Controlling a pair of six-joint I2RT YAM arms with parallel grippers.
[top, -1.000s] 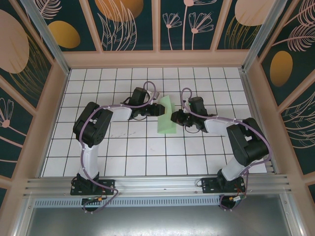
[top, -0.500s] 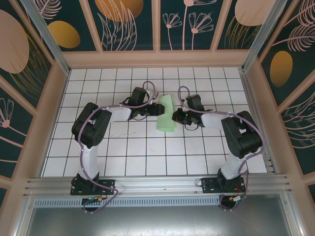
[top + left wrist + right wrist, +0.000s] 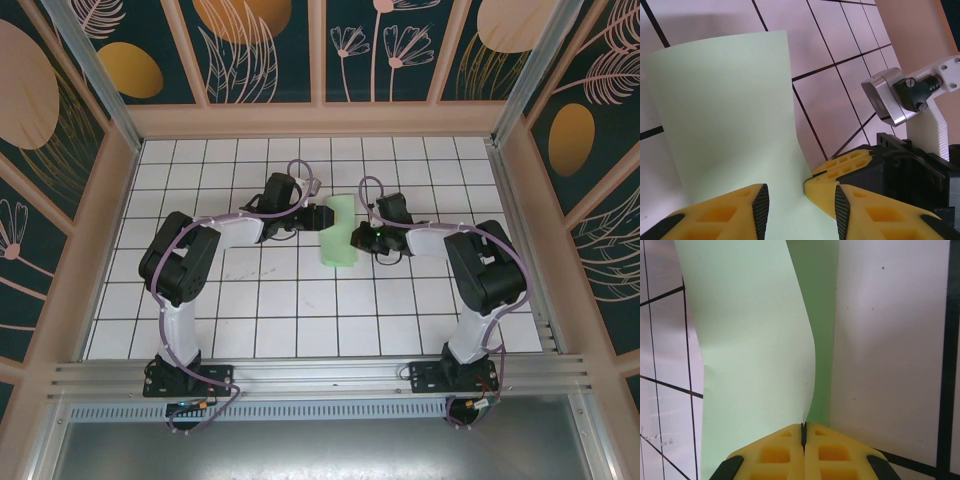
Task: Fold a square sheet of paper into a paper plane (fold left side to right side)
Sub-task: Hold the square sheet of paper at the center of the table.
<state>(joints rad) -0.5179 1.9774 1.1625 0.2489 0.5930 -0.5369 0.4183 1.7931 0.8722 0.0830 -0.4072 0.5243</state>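
Currently listed, from the sheet outward:

- Square sheet of paper (image 3: pixel 338 232): thin, pale mint green, doubled over so that from above it reads as a narrow upright strip, long axis running away from the arm bases.
- Surface: plain, unprinted and matte; the far edge is cut straight.
- Upper layer: not pressed flat. In the right wrist view it bows up in a smooth curve, with darker green shadow under the lifted edge.
- Position: on the tiled table (image 3: pixel 300 300), in the far half near the middle, directly between the two grippers.
- Right gripper (image 3: pixel 803 432): yellow fingers pressed together with no gap, the curling edge of the upper layer pinched in the seam between them. From above it meets the strip's right edge.
- Left gripper (image 3: pixel 800 210): jaws parted, black pads well apart, the green paper spreading across the gap between them, nothing clamped. From above it sits at the strip's left edge.
- Table surface: white tiles with dark grid lines.
- Enclosure walls (image 3: pixel 260 50): dark teal panels with a floral pattern.
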